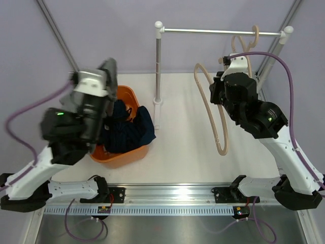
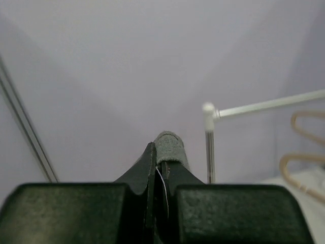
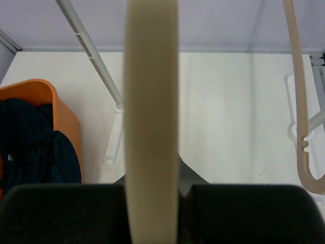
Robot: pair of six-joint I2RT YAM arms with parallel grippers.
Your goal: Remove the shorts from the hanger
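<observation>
Left end effector [image 2: 161, 158], clamping grey shorts [image 2: 170, 146] (aloft)

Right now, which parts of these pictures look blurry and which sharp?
Top view: the left arm is smeared by motion, the right arm crisp. Left wrist view: the left tool pinching the grey shorts is soft, too near the lens. Right wrist view: the cream hanger is a blurred band; the orange tub is sharper.
</observation>
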